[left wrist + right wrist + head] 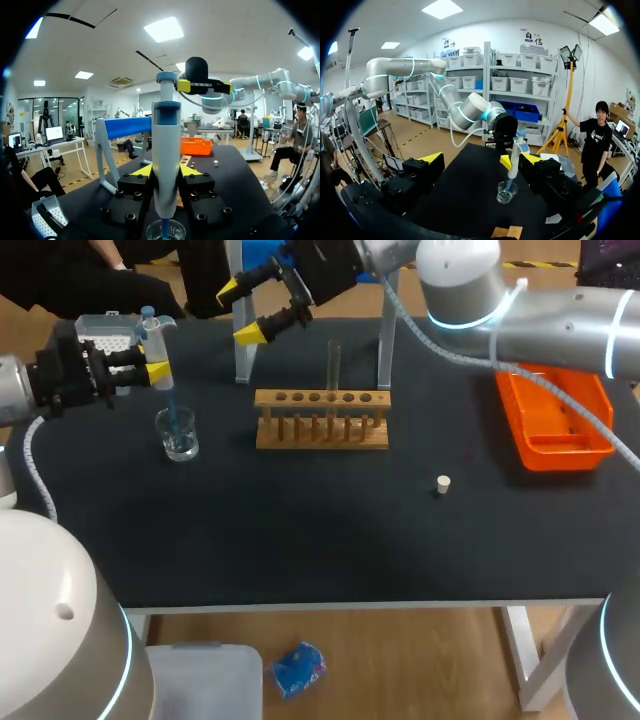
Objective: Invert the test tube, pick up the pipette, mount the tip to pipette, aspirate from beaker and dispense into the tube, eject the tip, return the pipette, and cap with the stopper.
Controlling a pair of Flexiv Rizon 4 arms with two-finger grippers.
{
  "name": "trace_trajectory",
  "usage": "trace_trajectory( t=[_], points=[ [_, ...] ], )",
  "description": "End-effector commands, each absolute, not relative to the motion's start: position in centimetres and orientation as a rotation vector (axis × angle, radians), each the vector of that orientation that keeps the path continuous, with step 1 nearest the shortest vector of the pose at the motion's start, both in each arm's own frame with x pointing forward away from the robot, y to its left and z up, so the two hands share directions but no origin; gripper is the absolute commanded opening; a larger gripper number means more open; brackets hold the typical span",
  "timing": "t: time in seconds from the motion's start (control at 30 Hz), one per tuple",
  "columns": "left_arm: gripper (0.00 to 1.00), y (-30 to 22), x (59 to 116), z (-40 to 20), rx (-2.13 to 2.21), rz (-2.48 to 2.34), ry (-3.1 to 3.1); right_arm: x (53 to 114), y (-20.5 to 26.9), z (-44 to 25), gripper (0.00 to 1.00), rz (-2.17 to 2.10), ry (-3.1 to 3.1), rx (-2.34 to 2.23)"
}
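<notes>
Stopper (443, 484), small & pale, lies alone on black table (300, 540), nearest the front edge. Farther back: glass beaker (180, 443) at left, wooden rack (322, 422) mid-table w/ test tube (334, 362) standing in it, orange tray (555, 420) at right. Left gripper (155, 370) is clamped on pipette (153, 335), its blue tip dipping into beaker. Right gripper (243, 310) hangs behind rack, fingers spread, holding nothing.
</notes>
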State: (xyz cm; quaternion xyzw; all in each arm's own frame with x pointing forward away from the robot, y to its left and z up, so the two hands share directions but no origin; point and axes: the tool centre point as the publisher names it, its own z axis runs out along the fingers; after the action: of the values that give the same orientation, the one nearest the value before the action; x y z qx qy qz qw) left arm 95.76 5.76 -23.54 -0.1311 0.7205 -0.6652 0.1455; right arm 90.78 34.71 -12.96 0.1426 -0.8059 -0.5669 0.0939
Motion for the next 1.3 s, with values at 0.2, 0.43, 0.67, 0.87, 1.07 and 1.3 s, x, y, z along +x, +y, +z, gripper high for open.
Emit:
trace_trajectory(
  t=[0.2,0.43,0.67,0.87,1.07,1.3],
  points=[
    [0.0,5.7,95.7,-23.5,-0.378,-1.914,2.075,90.7,34.7,-12.9,1.0,-1.681,-2.395,0.421],
    [0.0,5.7,95.7,-23.5,-0.378,-1.914,2.075,90.7,34.7,-12.9,1.0,-1.681,-2.395,0.421],
    [0.0,5.7,95.7,-23.5,-0.378,-1.914,2.075,91.0,33.9,-12.8,1.0,-1.67,-2.406,0.417],
    [0.0,5.7,95.7,-23.5,-0.378,-1.914,2.075,91.3,30.5,-12.1,1.0,-1.623,-2.485,0.401],
    [0.0,5.7,95.7,-23.5,-0.378,-1.914,2.075,91.2,27.0,-12.2,1.0,-1.626,-2.543,0.338],
    [0.0,5.7,95.7,-23.5,-0.378,-1.914,2.075,91.2,25.5,-12.4,1.0,-1.624,-2.602,0.368]
  ],
)
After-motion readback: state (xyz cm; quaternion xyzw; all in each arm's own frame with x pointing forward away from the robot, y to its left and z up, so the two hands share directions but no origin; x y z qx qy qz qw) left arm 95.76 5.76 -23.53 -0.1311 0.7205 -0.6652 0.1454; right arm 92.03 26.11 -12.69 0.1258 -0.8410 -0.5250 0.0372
